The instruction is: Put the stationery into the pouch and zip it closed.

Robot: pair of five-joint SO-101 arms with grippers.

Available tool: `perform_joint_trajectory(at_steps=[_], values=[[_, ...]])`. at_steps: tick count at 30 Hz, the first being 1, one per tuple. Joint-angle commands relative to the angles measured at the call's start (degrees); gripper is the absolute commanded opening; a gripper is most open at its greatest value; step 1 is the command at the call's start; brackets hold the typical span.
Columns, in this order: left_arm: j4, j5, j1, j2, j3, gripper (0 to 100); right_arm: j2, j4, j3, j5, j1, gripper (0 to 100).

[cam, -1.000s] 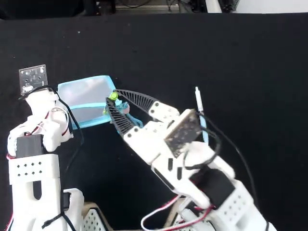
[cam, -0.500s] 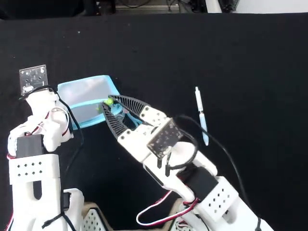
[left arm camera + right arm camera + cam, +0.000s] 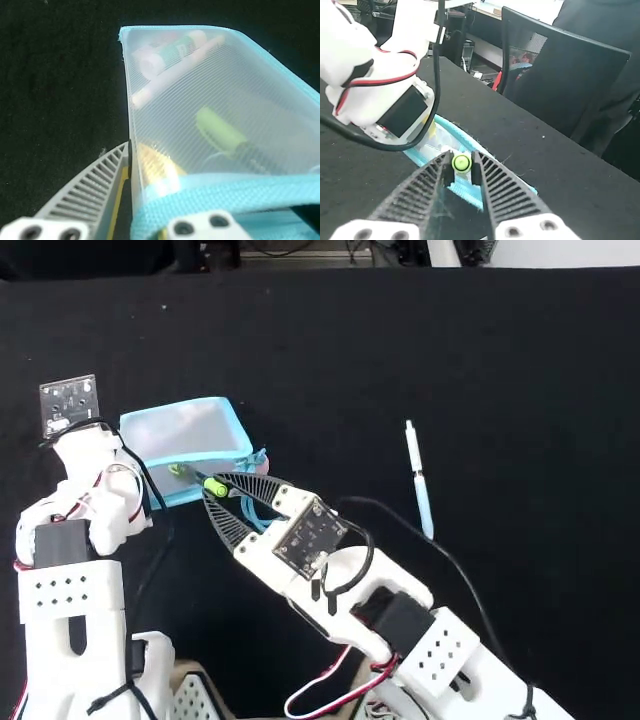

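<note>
A translucent pouch [image 3: 185,443] with teal trim lies at the left of the table. My left gripper [image 3: 142,202] is shut on its open edge, and one ribbed finger [image 3: 87,200] lies along the outside of its wall. Through the pouch wall [image 3: 210,100] I see a green marker [image 3: 220,132], a pinkish pen [image 3: 172,70] and a red-and-green item [image 3: 167,50]. My right gripper [image 3: 216,490] is shut on a green marker [image 3: 214,486] at the pouch's mouth; the same marker appears end-on [image 3: 461,163] between the right fingers. A light blue pen [image 3: 418,480] lies alone on the table to the right.
The left arm [image 3: 90,500] stands right behind the pouch, close to my right gripper; its body is large in the right wrist view [image 3: 375,85]. A small circuit board [image 3: 68,400] sits at the far left. The black table [image 3: 500,370] spreads to the right.
My right gripper carried the green marker left and toward the table's near side, from the pouch's right corner to its open mouth. The left arm and the pouch stayed still.
</note>
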Motion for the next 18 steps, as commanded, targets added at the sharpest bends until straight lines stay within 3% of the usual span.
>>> perform_joint_trajectory(at_steps=[1,14,18], values=[[-0.35,0.35,-0.13,0.00,0.31,4,-0.31,-1.49,-0.66,0.26,-0.44,1.2],[-0.35,0.35,-0.13,0.00,0.31,4,14.55,-4.04,-9.80,0.26,-0.35,1.2],[-0.35,0.35,-0.13,0.00,0.31,4,15.08,4.04,-13.05,0.26,-0.44,1.5]])
